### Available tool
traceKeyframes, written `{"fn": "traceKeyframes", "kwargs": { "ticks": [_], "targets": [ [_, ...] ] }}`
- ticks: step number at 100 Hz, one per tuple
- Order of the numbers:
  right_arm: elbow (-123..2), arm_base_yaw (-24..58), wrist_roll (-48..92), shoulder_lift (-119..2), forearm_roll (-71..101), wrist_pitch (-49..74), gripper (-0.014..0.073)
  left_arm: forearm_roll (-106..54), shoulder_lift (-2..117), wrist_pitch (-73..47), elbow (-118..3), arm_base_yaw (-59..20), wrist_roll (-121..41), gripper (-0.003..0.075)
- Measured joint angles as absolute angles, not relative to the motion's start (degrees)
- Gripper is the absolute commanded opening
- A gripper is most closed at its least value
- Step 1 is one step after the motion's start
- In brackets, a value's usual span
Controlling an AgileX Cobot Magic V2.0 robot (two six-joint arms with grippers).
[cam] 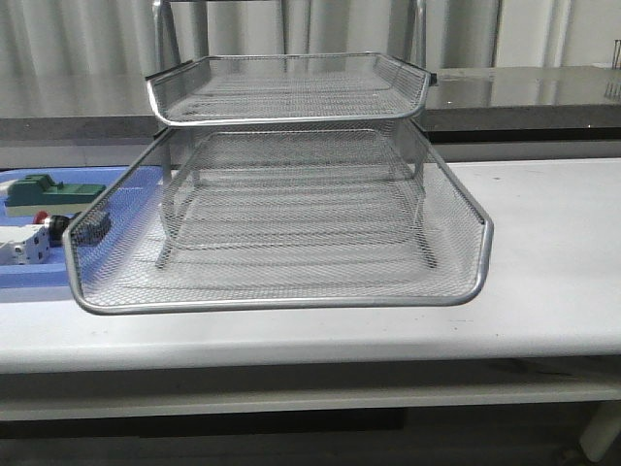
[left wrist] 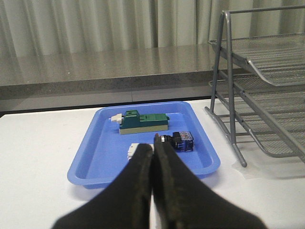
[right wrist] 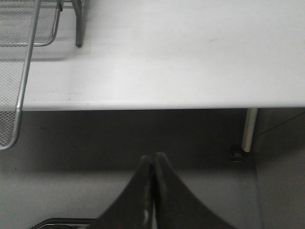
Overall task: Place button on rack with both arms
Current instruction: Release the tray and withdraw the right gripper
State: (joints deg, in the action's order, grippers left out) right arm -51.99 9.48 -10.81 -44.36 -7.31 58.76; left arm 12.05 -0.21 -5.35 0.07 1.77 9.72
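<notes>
The button (left wrist: 177, 141), with a blue rear block and black collar, lies on its side in the blue tray (left wrist: 90, 162); its red head peeks out in the front view (cam: 56, 224) left of the rack's mesh. The wire-mesh rack (cam: 291, 175) stands mid-table with a lower tray pulled forward; it also shows in the left wrist view (left wrist: 267, 95) and the right wrist view (right wrist: 24, 57). My left gripper (left wrist: 153, 149) is shut and empty, held level well back from the button. My right gripper (right wrist: 154, 160) is shut and empty, off the table's front edge. Neither arm shows in the front view.
In the blue tray also lie a green-and-cream block (left wrist: 143, 122) and a white boxy part (left wrist: 133, 149), partly hidden by my left fingers. The white table's (right wrist: 167, 57) front edge and a leg (right wrist: 249, 129) show in the right wrist view. A grey counter (cam: 524, 92) runs behind.
</notes>
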Motion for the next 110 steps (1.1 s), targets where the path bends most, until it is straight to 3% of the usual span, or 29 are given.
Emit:
{"fn": "traceKeyframes", "kwargs": {
  "ticks": [80,110],
  "targets": [
    [-52.0,9.5,-10.8,-44.4,-7.3,58.8,-0.0070,11.0,-0.2,-3.4,0.1,1.8,9.7,-0.0020],
    [-52.0,9.5,-10.8,-44.4,-7.3,58.8,-0.0070,5.7,5.8,-18.6,-11.3,1.8,9.7,-0.0020]
  ]
}}
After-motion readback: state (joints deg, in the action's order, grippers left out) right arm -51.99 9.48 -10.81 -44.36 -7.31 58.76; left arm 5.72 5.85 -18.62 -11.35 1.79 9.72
